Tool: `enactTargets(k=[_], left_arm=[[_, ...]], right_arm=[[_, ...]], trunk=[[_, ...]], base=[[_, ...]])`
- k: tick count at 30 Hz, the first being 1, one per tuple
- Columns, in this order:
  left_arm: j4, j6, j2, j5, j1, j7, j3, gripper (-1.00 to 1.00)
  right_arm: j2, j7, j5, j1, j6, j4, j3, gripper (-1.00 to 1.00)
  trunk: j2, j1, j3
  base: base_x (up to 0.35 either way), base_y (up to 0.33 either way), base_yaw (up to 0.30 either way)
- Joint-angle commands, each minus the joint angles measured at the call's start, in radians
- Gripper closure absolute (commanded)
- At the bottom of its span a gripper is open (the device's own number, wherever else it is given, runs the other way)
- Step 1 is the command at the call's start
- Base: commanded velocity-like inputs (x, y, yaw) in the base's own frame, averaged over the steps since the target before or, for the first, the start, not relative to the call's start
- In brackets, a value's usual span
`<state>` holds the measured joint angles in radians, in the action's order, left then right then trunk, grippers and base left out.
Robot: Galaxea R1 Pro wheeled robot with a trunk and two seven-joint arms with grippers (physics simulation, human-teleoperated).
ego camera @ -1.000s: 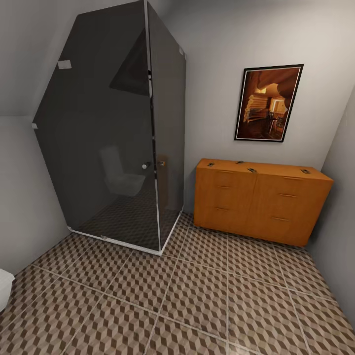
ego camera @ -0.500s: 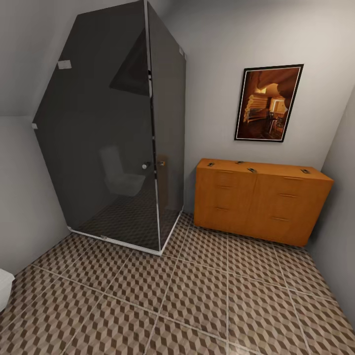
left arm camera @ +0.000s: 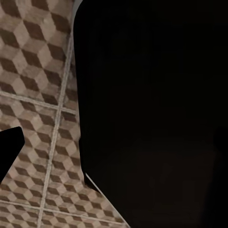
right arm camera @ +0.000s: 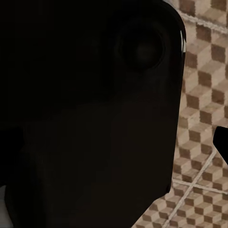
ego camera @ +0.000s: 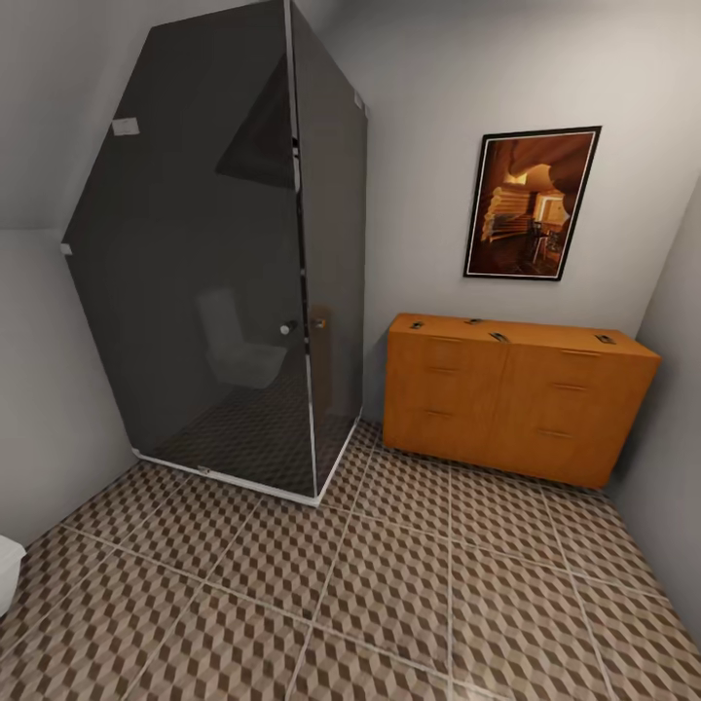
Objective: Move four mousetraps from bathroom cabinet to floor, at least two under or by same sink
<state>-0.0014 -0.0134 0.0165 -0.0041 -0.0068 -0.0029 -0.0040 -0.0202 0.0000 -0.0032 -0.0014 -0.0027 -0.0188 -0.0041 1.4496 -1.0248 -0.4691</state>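
The four mousetraps [ego camera: 498,336] on the cabinet [ego camera: 516,399] are too small to make out beyond dark specks. A white fixture [ego camera: 8,574] is cut off by the head view's left edge. Dark robot bodywork [left arm camera: 152,114] blocks most of both wrist views, hiding much of the floor [left arm camera: 38,95].

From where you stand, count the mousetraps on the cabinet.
4, all on the cabinet top: one at the left end, one at the back, one near the middle front, one at the right end.
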Motion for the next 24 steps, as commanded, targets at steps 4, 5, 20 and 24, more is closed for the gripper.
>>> enactTargets(k=[4, 5, 20, 24], left_arm=[[0.000, -0.002, 0.000, 0.000, 0.000, 0.000, 0.000, -1.00], [0.000, -0.002, 0.000, 0.000, -0.001, 0.000, 0.000, -1.00], [0.000, -0.003, -0.001, -0.001, -0.001, 0.000, -0.001, -1.00], [0.000, -0.003, -0.001, -0.001, -0.001, 0.000, -0.001, -1.00]], right_arm=[[-0.001, 0.001, 0.000, 0.000, 0.000, -0.001, 0.000, -1.00], [-0.001, 0.001, 0.000, 0.000, 0.000, -0.001, 0.000, -1.00], [-0.001, 0.002, 0.000, 0.000, 0.000, -0.001, 0.000, -1.00], [-0.001, 0.002, 0.000, 0.000, 0.000, -0.001, 0.000, -1.00]], trunk=[[0.000, 0.000, -0.001], [0.000, 0.000, -0.001], [0.000, 0.000, -0.001], [0.000, 0.000, -0.001]], base=[[0.144, 0.000, 0.000], [0.187, 0.000, 0.000], [0.265, -0.016, 0.000], [0.281, -0.138, 0.000]])
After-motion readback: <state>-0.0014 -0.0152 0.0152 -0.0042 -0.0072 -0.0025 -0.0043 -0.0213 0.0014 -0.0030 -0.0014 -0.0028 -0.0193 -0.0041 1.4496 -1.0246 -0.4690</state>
